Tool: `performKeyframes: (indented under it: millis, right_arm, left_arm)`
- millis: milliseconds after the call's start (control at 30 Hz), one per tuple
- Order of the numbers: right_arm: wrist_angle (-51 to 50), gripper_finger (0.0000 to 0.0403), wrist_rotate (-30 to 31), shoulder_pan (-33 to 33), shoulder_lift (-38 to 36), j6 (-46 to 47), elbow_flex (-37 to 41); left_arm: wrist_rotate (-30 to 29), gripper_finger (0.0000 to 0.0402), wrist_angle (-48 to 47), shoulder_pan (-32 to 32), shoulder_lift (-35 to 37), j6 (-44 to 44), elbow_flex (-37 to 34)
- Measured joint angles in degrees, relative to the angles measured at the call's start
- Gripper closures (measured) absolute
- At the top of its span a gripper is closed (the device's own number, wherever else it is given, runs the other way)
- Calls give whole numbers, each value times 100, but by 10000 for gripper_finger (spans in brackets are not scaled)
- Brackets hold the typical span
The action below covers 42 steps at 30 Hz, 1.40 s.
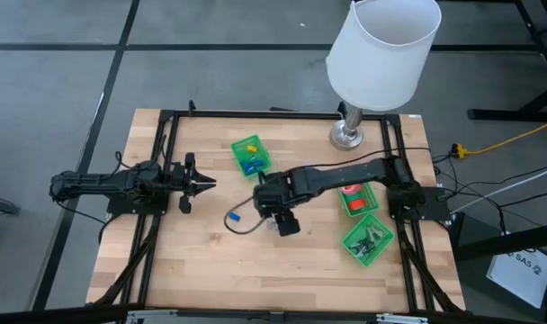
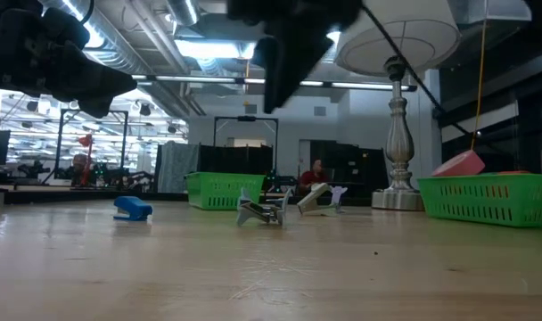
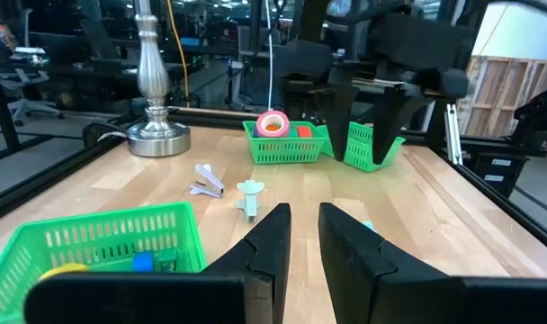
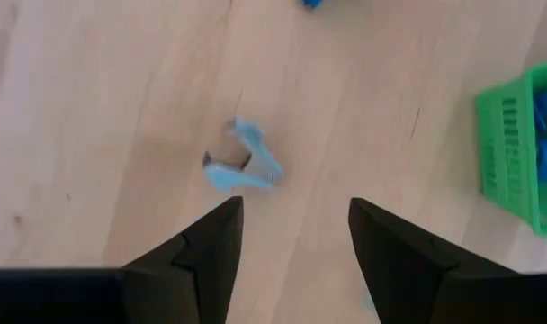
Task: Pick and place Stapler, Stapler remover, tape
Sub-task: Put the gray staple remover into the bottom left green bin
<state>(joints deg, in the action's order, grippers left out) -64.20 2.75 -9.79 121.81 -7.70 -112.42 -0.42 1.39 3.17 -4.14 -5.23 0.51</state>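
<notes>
A pale blue stapler remover (image 4: 244, 164) lies on the wooden table just ahead of my right gripper (image 4: 291, 229), which is open and hangs above it, pointing down (image 2: 284, 62). A second remover (image 2: 320, 198) lies farther off; the left wrist view shows both removers (image 3: 206, 180) (image 3: 249, 196). A small blue stapler (image 1: 230, 217) (image 2: 133, 208) rests on the table to the left of the removers. A pink tape roll (image 3: 272, 123) (image 2: 458, 163) sits in a green basket (image 1: 356, 198). My left gripper (image 1: 201, 184) (image 3: 298, 238) waits at the table's left, narrowly open.
A green basket (image 1: 249, 155) with yellow and blue blocks stands at the far middle. Another green basket (image 1: 368, 238) with dark items stands near the right. A lamp (image 1: 381, 54) stands at the far right. The black frame rails (image 1: 165, 162) run along both sides.
</notes>
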Motion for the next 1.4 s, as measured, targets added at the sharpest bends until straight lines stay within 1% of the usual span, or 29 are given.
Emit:
performKeyframes:
  millis: [133,233,367,400,467,533,800,933,1200,1333,1400]
  right_arm:
    - [308,194,348,-165,-509,25,1002]
    - [795,194,367,-232,-858,368,1817]
    - [1586,194,372,-233,-1140,425,2727]
    - [1772,194,438,-233,-1201,395,2922]
    - [2123,194,763,-233,-1303,362,3256]
    - [2259,194,1011,-231,-1385,265,3479]
    - [2193,194,2334,-182,-1407,-41,3589]
    - [2095,194,2418,-115,-1379,-175,3589]
    - [2067,194,2436,-53,-1069,-636,3589]
    - [2145,194,2879,-49,-926,-1070,3589]
    - [2241,194,2932,-48,-886,-1401,3589]
  left_arm:
    - [2,343,10,0,2,0,-2]
    - [2,343,9,-2,2,0,0]
    - [-1,343,7,-1,2,0,1]
    - [2,343,9,1,2,0,-2]
    - [0,343,10,1,1,0,0]
    - [2,343,7,-1,2,0,0]
    - [2,343,9,-1,2,0,0]
    - [2,343,7,1,0,0,1]
    - [2,343,8,0,0,0,1]
    - [2,343,7,1,2,0,1]
    - [2,343,7,-1,2,0,-1]
